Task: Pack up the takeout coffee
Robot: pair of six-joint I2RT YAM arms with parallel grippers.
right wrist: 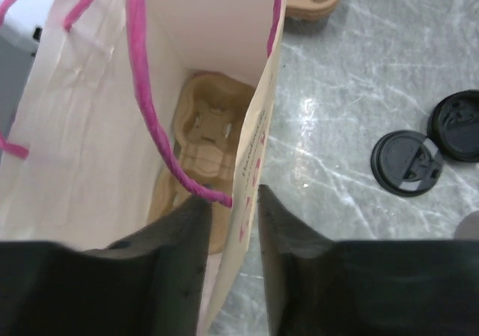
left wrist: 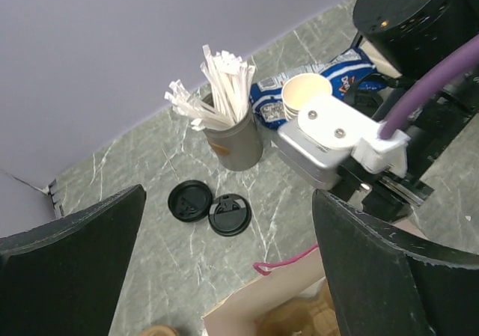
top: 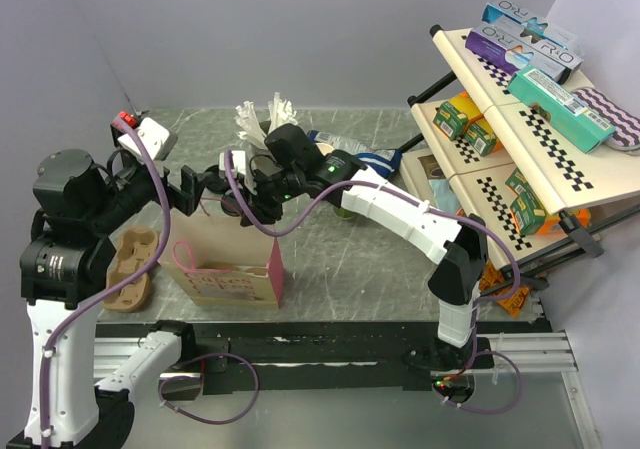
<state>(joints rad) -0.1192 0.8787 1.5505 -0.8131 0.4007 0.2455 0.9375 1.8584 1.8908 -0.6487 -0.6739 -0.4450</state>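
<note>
Paper bag (right wrist: 90, 126) (carrier (right wrist: 213, 119) inside) — two lids (right wrist: 406, 162) beside.

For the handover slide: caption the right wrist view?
Right gripper straddling the paper bag wall, cup carrier inside, two black lids beside it on the table.

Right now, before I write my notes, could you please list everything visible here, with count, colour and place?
paper bag: one, cream with pink handles, open, near the table's front left
cup carrier: one, brown, inside the bag
loose carriers: stack, brown, left of the bag
lids: two, black, flat on the table beyond the bag
straw holder: one, grey, holding white straws, at the back
paper cups: one stack, cream, right of the straw holder
snack bag: one, blue, beside the cups
rack: one, cream, carrying boxes, far right
left gripper: black, jaws wide open, just beyond the bag
right gripper: black, jaws either side of the bag's wall
</note>
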